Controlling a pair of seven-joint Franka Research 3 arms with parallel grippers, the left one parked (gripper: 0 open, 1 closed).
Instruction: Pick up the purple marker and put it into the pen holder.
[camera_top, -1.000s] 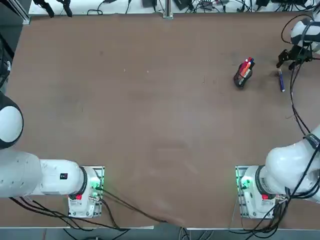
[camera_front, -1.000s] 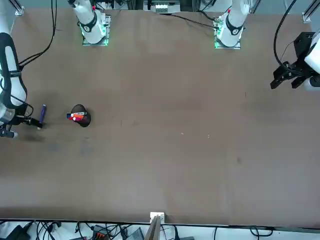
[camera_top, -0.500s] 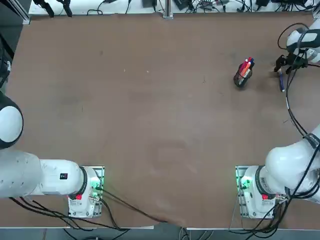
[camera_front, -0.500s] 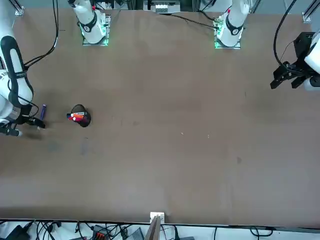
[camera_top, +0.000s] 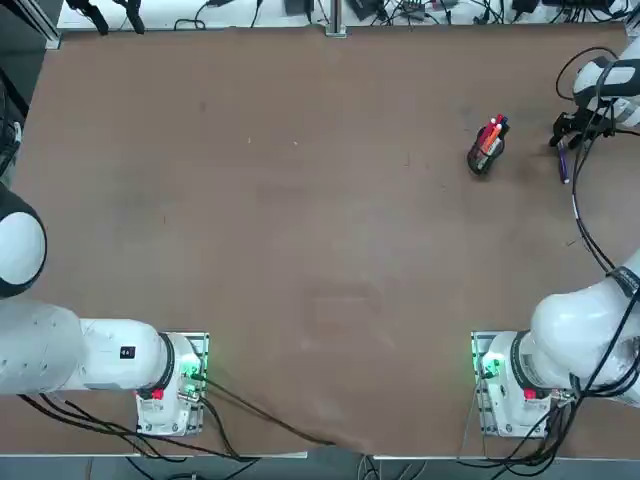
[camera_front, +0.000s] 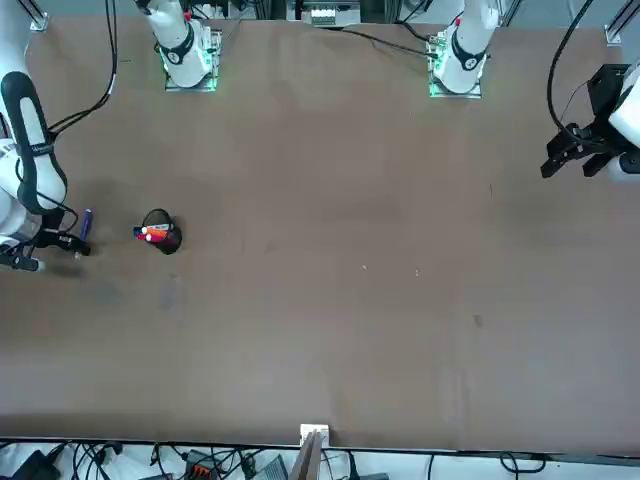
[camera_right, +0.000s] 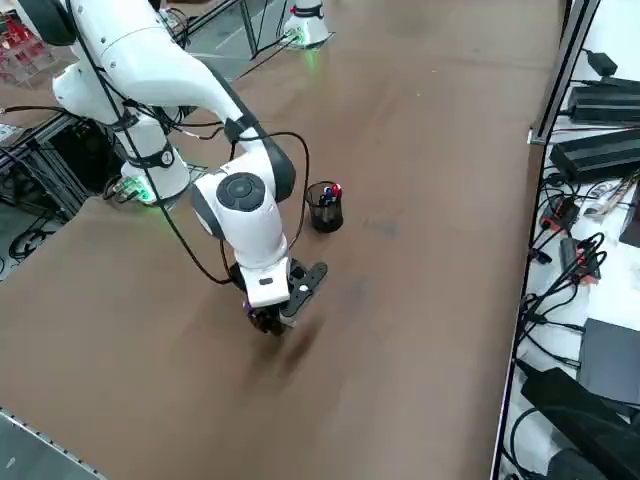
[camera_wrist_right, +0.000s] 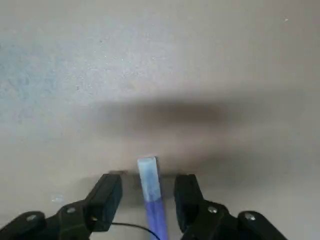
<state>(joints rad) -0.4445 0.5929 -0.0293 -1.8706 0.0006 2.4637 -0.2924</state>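
Note:
The purple marker (camera_top: 564, 166) lies flat on the brown table towards its right side, to the right of the pen holder (camera_top: 482, 155). The holder is a small black cup with red and orange pens sticking out, also seen in the front view (camera_front: 160, 233) and the side view (camera_right: 324, 208). My right gripper (camera_top: 563, 141) is down at the table over the marker's far end. In the wrist view the marker's pale end (camera_wrist_right: 147, 167) sits between the two fingers of the gripper (camera_wrist_right: 148, 186), with a narrow gap on each side. The gripper is open around it.
The table runs on well past the marker on the right. My right arm's black cable (camera_top: 585, 215) trails over the table behind the gripper. Cables and power bricks (camera_right: 600, 150) lie beyond the far edge.
My right gripper has dropped from above and beyond the marker down over its far end. Its fingers have drawn closer together on either side of the marker. The marker and holder have not moved.

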